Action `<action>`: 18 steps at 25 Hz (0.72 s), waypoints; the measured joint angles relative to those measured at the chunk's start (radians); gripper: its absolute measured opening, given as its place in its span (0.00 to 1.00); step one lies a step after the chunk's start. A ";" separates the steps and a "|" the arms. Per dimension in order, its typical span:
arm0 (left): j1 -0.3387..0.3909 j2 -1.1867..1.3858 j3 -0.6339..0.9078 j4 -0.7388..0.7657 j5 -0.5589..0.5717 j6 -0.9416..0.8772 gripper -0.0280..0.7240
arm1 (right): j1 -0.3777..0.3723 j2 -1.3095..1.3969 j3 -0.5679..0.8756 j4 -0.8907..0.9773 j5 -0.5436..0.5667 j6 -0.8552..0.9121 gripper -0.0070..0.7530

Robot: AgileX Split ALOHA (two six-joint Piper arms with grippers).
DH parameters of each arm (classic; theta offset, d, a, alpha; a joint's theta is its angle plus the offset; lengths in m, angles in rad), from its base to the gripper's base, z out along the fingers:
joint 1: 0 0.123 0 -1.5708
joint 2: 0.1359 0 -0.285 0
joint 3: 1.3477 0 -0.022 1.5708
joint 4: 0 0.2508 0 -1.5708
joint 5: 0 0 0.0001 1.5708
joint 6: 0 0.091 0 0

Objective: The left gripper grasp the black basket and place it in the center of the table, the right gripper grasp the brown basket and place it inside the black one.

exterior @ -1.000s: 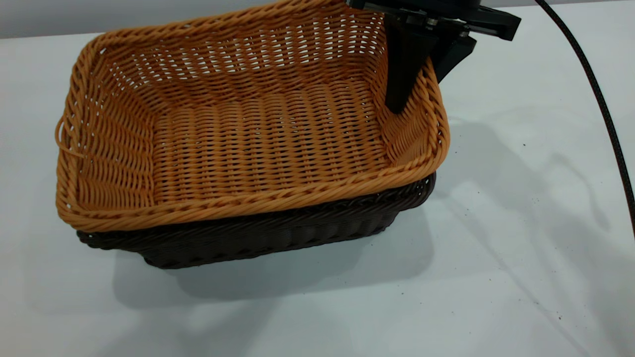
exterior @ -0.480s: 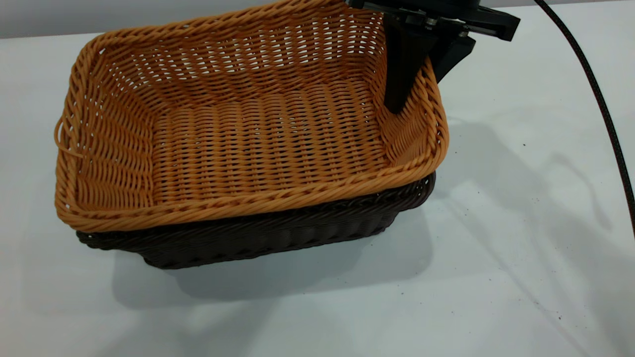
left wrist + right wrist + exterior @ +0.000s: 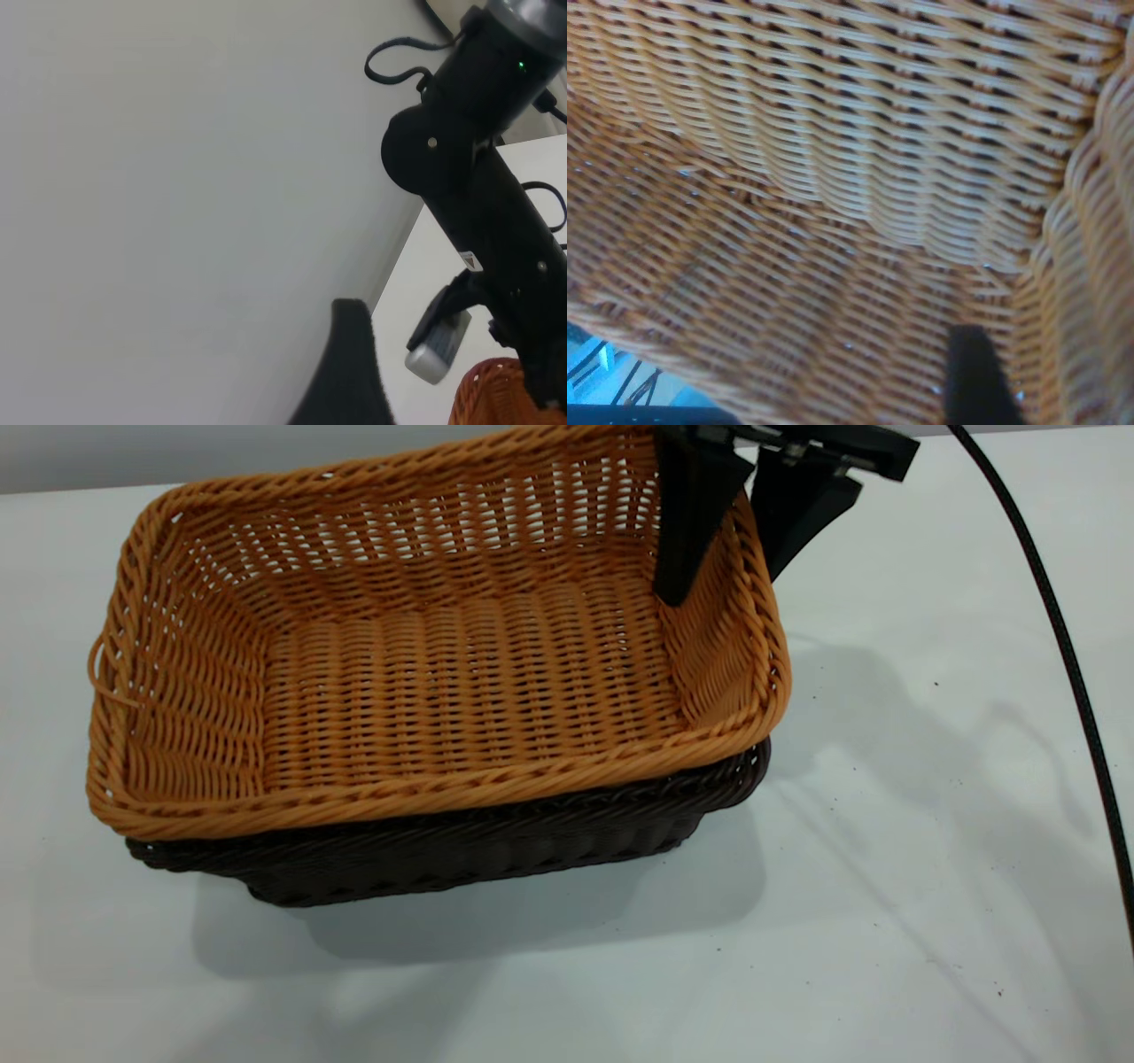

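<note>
the brown basket (image 3: 425, 682) sits nested inside the black basket (image 3: 461, 850), its braided rim riding above the dark rim all along the near side; only the black basket's near wall and right-hand corner show beneath it. the stacked pair rests on the table (image 3: 886, 868), toward the left and far part of the surface as the exterior view frames it, with bare table along the near edge and out to the right edge. a small loose loop hangs from the brown basket's left short end. the right gripper (image 3: 731, 580) is at the brown basket's right short end, near its far right corner, coming down from above. its jaws are spread and straddle the basket wall: one finger (image 3: 687, 531) reaches down inside the basket, close against the inner face of the wall, and the other finger (image 3: 797, 518) stands outside the rim, apart from it. the wall lies between the two fingers without being pinched. the right wrist view shows the brown weave of the inside wall and floor close up, with one dark fingertip (image 3: 973, 372) against it. the left gripper (image 3: 350, 372) is raised well away from the baskets, facing a pale wall; only one dark finger of it shows, so whether it is spread or closed cannot be told. a black cable (image 3: 1063, 646) runs across the right side of the table.
</note>
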 joint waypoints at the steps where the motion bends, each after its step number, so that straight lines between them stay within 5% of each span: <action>1: 0.000 0.000 0.000 0.000 0.000 0.000 0.75 | 0.000 -0.007 0.000 -0.002 0.000 -0.004 0.55; 6: 0.000 0.000 0.000 0.000 0.000 0.000 0.75 | 0.000 -0.030 -0.001 -0.009 0.000 -0.006 0.67; 18: 0.000 0.000 0.000 -0.001 0.002 0.000 0.75 | 0.000 -0.240 -0.002 -0.175 -0.001 0.009 0.68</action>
